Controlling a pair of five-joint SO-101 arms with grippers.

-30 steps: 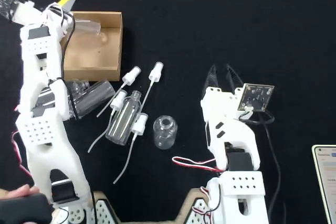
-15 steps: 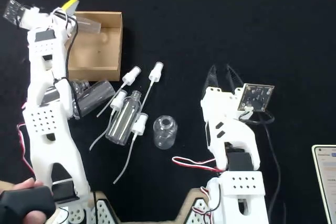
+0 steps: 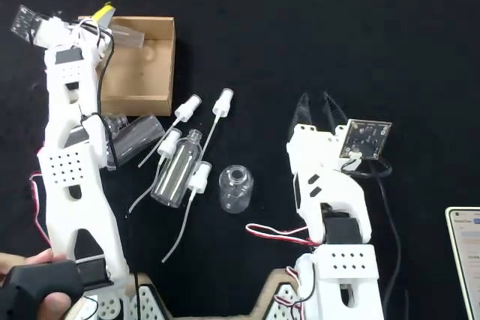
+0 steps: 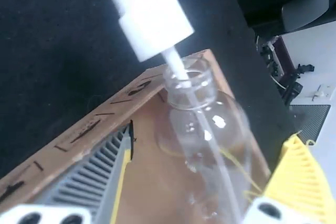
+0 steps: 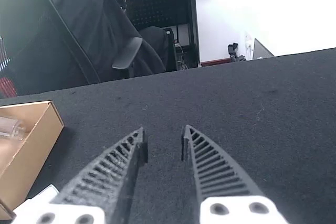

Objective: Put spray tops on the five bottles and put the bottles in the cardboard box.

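Left claw point(image 4: 210, 134) is open around a bottle point(image 4: 197, 88) in the cardboard box point(image 4: 79, 135).

The right gripper point(image 5: 163, 129) hangs high over the black table point(image 5: 252, 108), its black ribbed fingers point(image 5: 118, 166) a narrow gap apart with nothing between them. The cardboard box point(image 5: 31, 140) lies near the gripper, with part of a clear bottle point(image 5: 8, 126) showing in its open top. A white spray top point(image 5: 44, 196) lies just beside the box. An office chair point(image 5: 79, 40) stands beyond the table.

Bottles point(image 3: 178, 168) and spray tops point(image 3: 187, 108) on the table point(image 3: 337, 50) beside the cardboard box point(image 3: 139, 73) (another bottle point(image 3: 124, 35) in it)
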